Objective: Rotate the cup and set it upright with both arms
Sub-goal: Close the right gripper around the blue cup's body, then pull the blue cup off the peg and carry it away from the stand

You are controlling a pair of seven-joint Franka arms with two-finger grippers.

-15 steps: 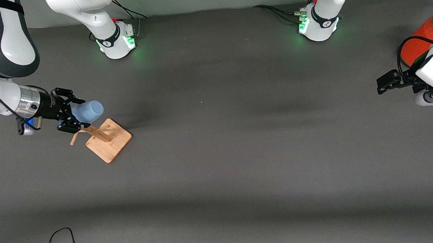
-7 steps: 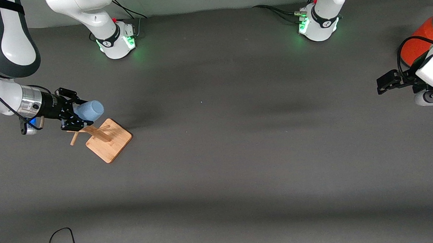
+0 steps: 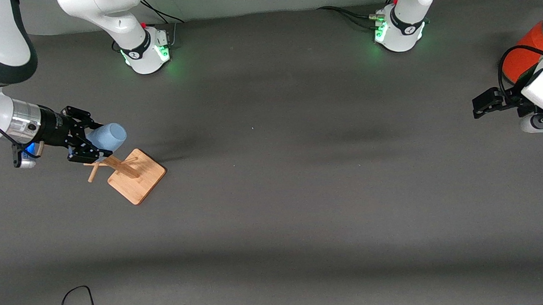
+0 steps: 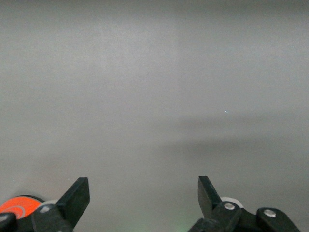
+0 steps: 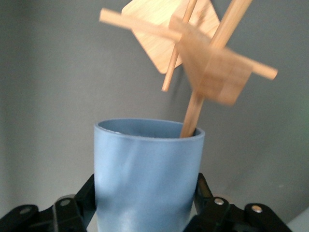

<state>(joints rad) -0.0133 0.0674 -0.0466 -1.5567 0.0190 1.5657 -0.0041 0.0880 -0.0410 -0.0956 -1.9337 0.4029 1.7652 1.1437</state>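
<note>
Nearest the front camera, a black cable [image 3: 75,303] loops along the edge of the dark grey table [image 3: 293,193], well apart from both grippers. Farther in, toward the right arm's end of the table, a wooden stand [image 3: 133,172] with a square bamboo base rests on the cloth, its thin pegs crossing on a central post. Just above that stand, the right gripper [image 3: 93,143] is clenched on the cup [image 3: 107,137], a small pale-blue tumbler held on its side off the table, its flat bottom pointing away from the wrist and toward the middle of the table. From the right wrist view, the cup [image 5: 147,174] fills the space between the black fingers [image 5: 72,208], and one peg of the stand [image 5: 203,63] appears to meet the cup's far edge; whether the two actually touch cannot be told.

At the left arm's end of the table, the left gripper [image 3: 481,104] hangs in the air over bare cloth while its arm waits, released, with nothing between its fingers. The left wrist view shows those fingers [image 4: 77,195] spread wide over empty grey surface. Beside that gripper's wrist, and farther from the front camera, an orange can [image 3: 525,54] with a grey lid stands partly hidden by the arm.
</note>
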